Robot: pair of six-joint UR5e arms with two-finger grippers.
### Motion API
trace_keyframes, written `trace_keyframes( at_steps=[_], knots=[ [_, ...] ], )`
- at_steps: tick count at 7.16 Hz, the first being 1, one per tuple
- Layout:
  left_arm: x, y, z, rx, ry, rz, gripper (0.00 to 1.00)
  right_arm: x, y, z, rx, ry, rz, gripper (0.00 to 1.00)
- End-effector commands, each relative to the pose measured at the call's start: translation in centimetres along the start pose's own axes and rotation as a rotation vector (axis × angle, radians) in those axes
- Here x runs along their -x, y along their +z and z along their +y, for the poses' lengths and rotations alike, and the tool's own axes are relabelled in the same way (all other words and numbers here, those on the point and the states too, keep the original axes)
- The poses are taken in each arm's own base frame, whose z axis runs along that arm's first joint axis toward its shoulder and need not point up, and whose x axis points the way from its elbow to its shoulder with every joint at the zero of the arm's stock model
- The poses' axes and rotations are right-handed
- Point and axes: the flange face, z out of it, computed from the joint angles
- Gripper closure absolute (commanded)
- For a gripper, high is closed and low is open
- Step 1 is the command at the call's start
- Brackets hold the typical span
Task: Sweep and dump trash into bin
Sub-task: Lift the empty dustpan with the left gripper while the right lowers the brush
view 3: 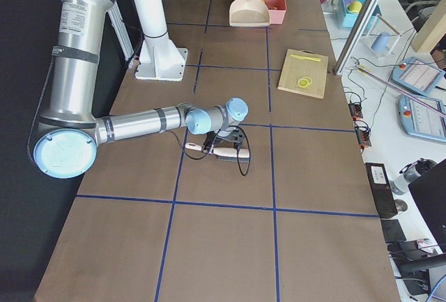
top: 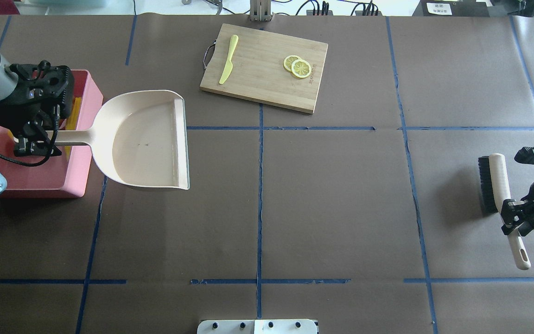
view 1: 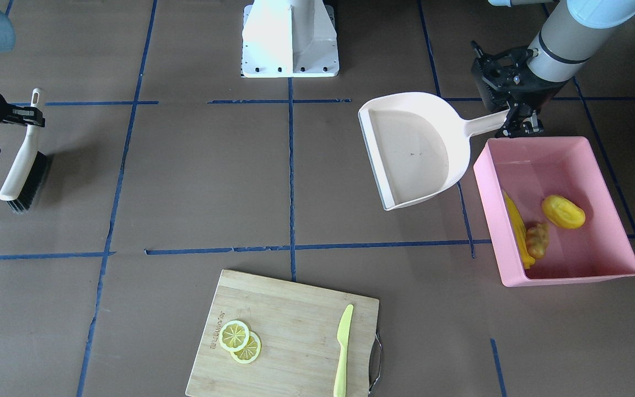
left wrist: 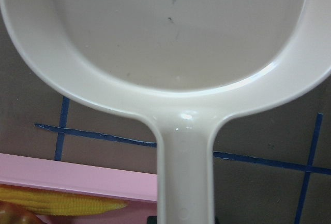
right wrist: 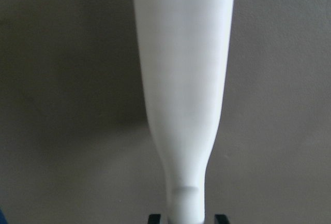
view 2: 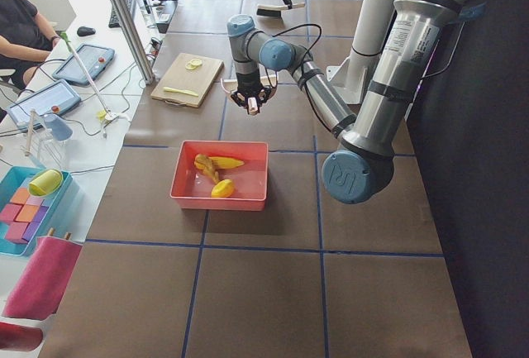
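Note:
The pink bin holds the corn cob, the yellow lump and the ginger root. My left gripper is shut on the handle of the cream dustpan. The dustpan is empty and sits about level beside the bin, its handle over the bin's corner. The left wrist view shows the pan, the bin's rim and the corn cob. My right gripper is opening around the handle of the brush, far from the bin, bristles low by the table.
A wooden cutting board lies at the table's far side from the robot, with two lemon slices and a lime-green knife on it. The robot's white base stands at the near edge. Blue tape lines cross the brown table.

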Motion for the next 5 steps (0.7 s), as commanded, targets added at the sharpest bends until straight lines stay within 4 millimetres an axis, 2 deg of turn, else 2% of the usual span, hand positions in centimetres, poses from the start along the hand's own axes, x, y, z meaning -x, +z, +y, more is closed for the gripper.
trace_keyframes(
  at_steps=[1, 2, 3, 5],
  knots=[
    [-0.7, 2.6, -1.8, -0.006, 0.058, 0.018, 1.0, 0.1, 0.0, -0.1, -0.001, 0.002, 0.0, 0.34],
    [-1.3, 3.1, -2.5, -0.004, 0.078, 0.028, 1.0, 0.3, -0.2, 0.0, -0.005, -0.001, -0.002, 0.01],
    [-1.5, 3.2, -3.3, 0.011, 0.098, 0.002, 1.0, 0.4, -0.3, 0.0, -0.007, -0.005, -0.003, 0.0],
    [-1.4, 5.3, -4.6, 0.051, 0.116, 0.004, 1.0, 1.1, -1.2, 0.4, -0.031, -0.02, -0.004, 0.0]
  ],
)
